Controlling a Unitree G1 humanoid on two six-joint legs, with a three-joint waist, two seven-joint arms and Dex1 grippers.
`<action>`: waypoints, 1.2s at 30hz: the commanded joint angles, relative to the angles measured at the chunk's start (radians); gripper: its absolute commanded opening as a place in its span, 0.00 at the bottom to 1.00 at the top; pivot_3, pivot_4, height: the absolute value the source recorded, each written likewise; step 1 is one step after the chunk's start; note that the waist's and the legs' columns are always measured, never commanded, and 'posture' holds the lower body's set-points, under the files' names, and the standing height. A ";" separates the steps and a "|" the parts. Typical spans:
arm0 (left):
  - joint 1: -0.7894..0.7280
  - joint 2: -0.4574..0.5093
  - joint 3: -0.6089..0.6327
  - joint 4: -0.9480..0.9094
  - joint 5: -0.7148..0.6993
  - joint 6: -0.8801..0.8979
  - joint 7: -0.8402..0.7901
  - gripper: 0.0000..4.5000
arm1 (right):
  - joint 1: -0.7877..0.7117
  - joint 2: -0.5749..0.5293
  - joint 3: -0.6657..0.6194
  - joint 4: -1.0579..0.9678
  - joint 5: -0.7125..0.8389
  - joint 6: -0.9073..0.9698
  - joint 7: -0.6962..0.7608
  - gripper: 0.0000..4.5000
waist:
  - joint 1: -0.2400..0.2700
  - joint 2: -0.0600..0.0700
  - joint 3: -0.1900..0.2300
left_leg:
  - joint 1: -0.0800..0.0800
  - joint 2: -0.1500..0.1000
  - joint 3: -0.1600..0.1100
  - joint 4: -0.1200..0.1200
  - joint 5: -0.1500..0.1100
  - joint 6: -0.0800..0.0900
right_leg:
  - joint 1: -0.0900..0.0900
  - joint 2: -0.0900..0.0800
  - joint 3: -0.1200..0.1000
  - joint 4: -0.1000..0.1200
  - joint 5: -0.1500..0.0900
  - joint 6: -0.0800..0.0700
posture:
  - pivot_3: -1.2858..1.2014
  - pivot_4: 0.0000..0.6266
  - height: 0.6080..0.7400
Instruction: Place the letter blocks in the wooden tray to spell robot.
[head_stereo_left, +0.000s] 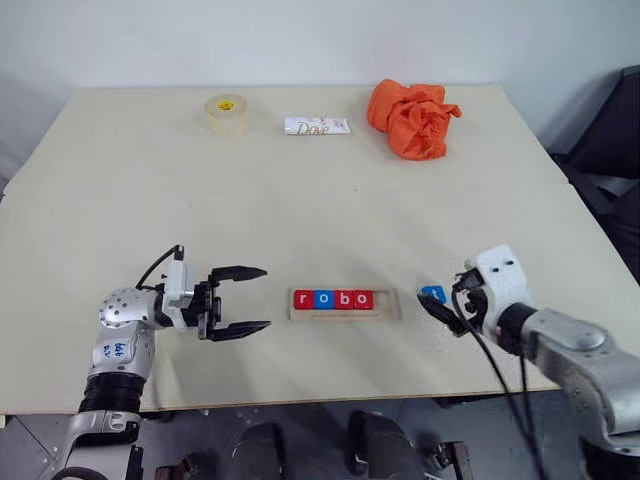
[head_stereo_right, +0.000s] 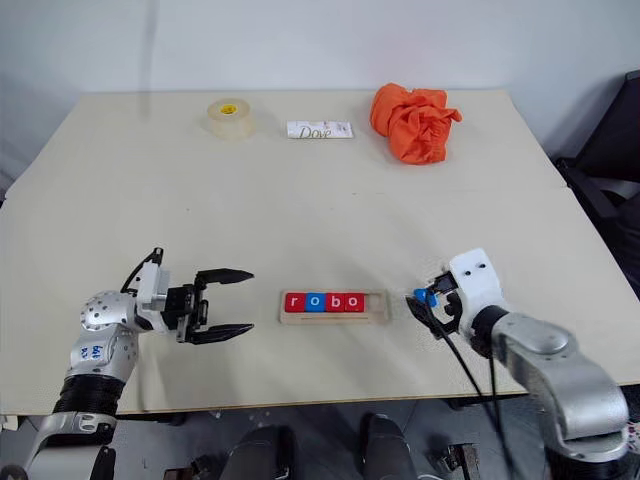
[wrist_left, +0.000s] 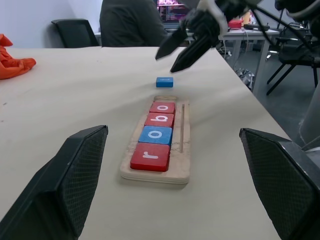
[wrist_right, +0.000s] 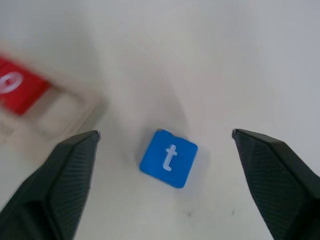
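The right wrist view shows the white "t" on the small flat blue square block (wrist_right: 168, 158) lying on the table between the right pincer's (wrist_right: 165, 187) wide-spread, empty fingers, a letter too small to read from the head. Four tiles, red r, blue o, red b, red o (wrist_left: 158, 128), fill the long pale wooden tray (head_stereo_left: 344, 303), whose last slot, nearest that pincer, is bare. The left pincer (head_stereo_left: 243, 299), likewise wide open and holding nothing, points at the tray's r end, while the head view cuts off part of the loose block behind the right pincer.
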 joint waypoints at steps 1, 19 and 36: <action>0.020 0.006 0.008 -0.053 -0.016 0.003 0.001 1.00 | -0.049 -0.149 0.056 0.101 -0.013 -0.152 0.193 0.99 | -0.001 0.000 0.000 | 0.000 0.000 0.000 0.000 0.000 0.000 | 0.000 0.000 0.000 0.000 0.000 0.000 | 0.52 0.24 1.00; 0.212 0.011 0.052 -0.261 -0.032 0.032 0.126 1.00 | -0.422 -0.199 0.445 0.843 -0.333 -0.853 0.684 0.91 | -0.001 -0.001 0.000 | 0.001 0.001 0.003 0.002 0.001 -0.002 | 0.000 0.000 0.001 0.001 0.001 0.001 | 0.52 0.24 1.00; 0.205 -0.002 0.038 -0.263 -0.024 0.029 0.148 1.00 | -0.505 -0.153 0.380 0.544 -0.224 -0.497 0.701 0.32 | 0.000 0.000 0.000 | 0.002 0.002 0.003 0.002 0.002 -0.003 | -0.002 0.000 0.000 0.003 0.002 -0.002 | 0.52 0.24 1.00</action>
